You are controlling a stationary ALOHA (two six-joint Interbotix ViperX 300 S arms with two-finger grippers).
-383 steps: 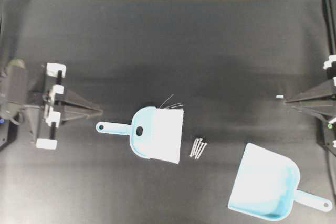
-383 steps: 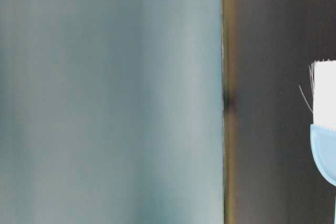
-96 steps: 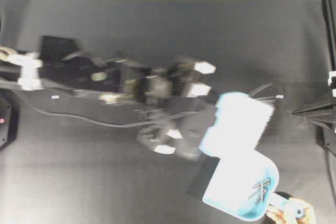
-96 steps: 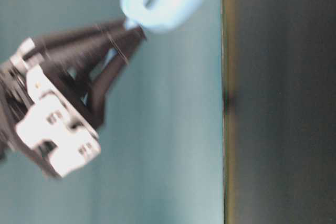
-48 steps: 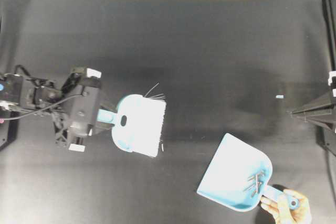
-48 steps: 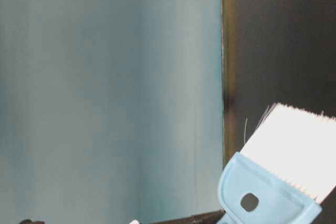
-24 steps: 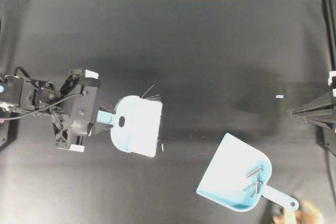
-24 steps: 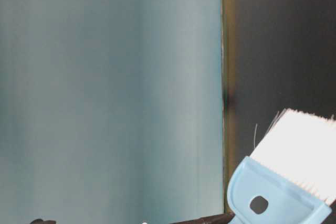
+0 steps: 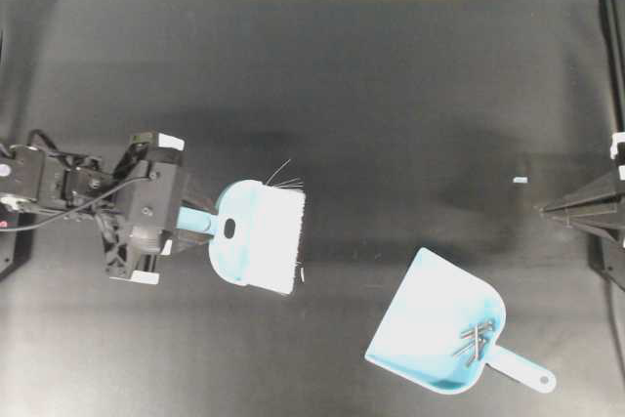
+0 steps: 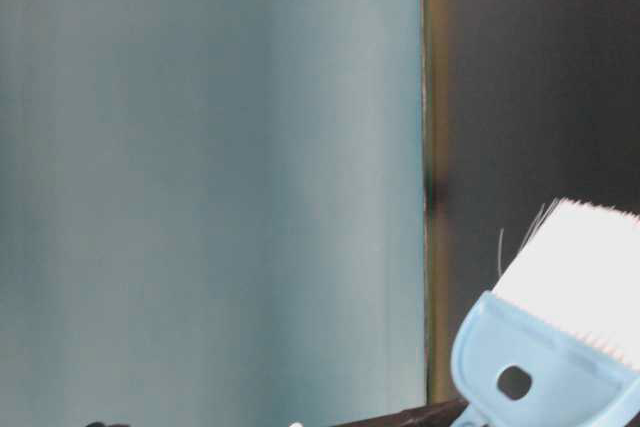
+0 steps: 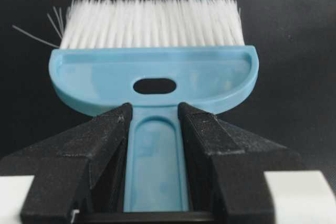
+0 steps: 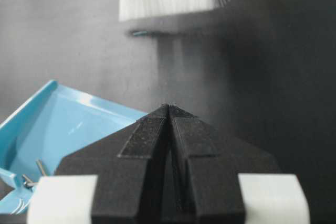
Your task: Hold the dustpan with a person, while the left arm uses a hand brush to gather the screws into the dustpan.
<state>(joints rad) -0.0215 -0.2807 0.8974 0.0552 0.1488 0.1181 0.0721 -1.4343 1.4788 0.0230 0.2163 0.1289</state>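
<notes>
Left gripper [image 11: 155,114] fingers clamp hand brush [image 11: 153,72] handle; bristles beyond fingertips. Right gripper [image 12: 169,109] pinched closed, empty. Writing: none legible, seemingly.

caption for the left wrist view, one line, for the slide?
Left gripper clamps the hand brush by its handle, white bristles pointing away.

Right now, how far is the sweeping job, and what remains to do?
Done, it seems: the screws lie inside the dustpan, near its handle. One tiny pale bit remains by the bristles; what it is, I cannot tell. In hand: the left gripper clamps the hand brush by its handle. Left: probably only putting the brush down.
</notes>
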